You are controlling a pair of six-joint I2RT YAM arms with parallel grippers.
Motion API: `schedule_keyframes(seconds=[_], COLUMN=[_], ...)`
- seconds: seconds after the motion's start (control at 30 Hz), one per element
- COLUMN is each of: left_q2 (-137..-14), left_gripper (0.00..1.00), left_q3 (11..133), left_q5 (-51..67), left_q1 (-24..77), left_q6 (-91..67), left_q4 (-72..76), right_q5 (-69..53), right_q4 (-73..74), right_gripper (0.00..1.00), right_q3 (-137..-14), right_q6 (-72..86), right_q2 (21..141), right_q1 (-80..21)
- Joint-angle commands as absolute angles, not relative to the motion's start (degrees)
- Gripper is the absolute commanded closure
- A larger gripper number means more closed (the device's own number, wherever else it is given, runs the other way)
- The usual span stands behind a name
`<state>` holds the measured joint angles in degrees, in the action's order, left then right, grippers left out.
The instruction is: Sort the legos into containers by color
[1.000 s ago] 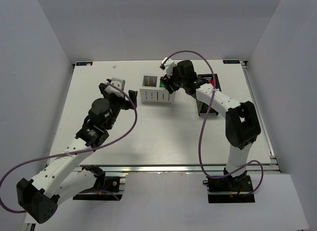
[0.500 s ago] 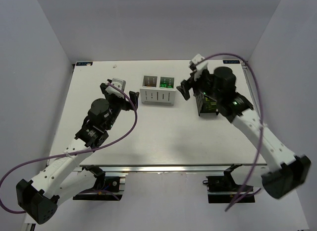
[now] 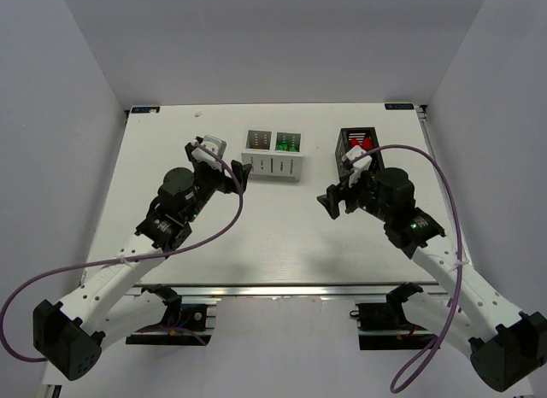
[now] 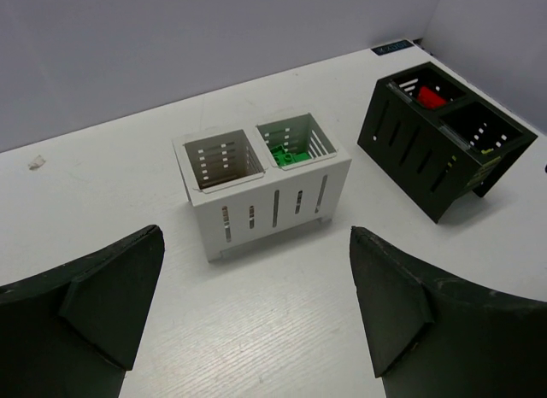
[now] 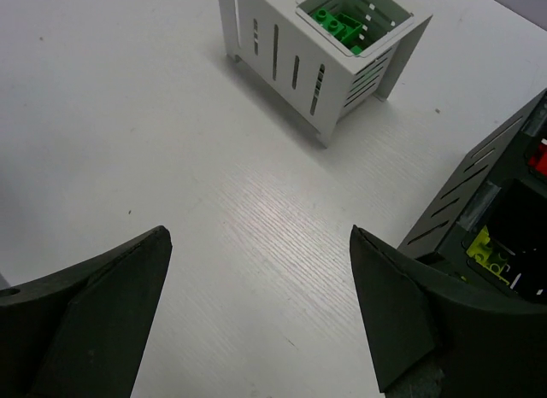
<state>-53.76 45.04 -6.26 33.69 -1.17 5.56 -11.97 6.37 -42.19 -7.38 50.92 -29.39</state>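
The white container [image 3: 272, 167] stands at the back middle of the table. Bright green legos [image 4: 286, 155] lie in its right compartment, also seen from the right wrist as green legos [image 5: 342, 26]. Its left compartment [image 4: 222, 159] looks empty. To its right is the black container [image 3: 344, 148], holding red legos [image 3: 359, 144] in the far compartment and a yellow-green lego [image 5: 483, 244] in the near one. My left gripper [image 3: 219, 164] hangs open to the left of and nearer than the white container, holding nothing. In front of the black container, my right gripper [image 3: 336, 189] is open and empty.
Grey walls close the table [image 3: 256, 236] in on three sides. A purple cable [image 3: 226, 219] loops from each arm. A small white scrap [image 4: 36, 162] lies near the back left edge.
My right arm has drawn back from over the white container's green compartment to the near side of the black container, and its jaws have opened. The left gripper shifted slightly right.
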Motion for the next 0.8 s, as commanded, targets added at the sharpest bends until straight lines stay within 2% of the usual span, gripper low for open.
schedule_keyframes(seconds=[0.0, 0.3, 0.57, 0.77], left_q2=[-54.05, -53.61, -53.35, -53.44], left_gripper=[0.02, 0.02, 0.02, 0.02], left_q3=[44.47, 44.65, 44.65, 44.74], left_q5=[-3.69, -2.73, -2.64, -2.29], left_q1=[33.40, 33.40, 33.40, 33.40], left_q6=[-1.85, -1.58, -1.49, -1.32], left_q4=[6.68, 6.42, 6.42, 6.33], right_q5=[-8.79, -3.43, 4.04, 4.04], right_q4=[2.29, -1.14, -7.64, -7.65], right_gripper=[0.11, 0.11, 0.11, 0.11], right_q3=[-42.46, -41.84, -36.92, -37.00], right_q6=[-2.82, -1.32, -7.90, -8.61], right_q2=[50.01, 48.60, 50.45, 51.51], right_q1=[-28.92, -28.83, -28.74, -28.74])
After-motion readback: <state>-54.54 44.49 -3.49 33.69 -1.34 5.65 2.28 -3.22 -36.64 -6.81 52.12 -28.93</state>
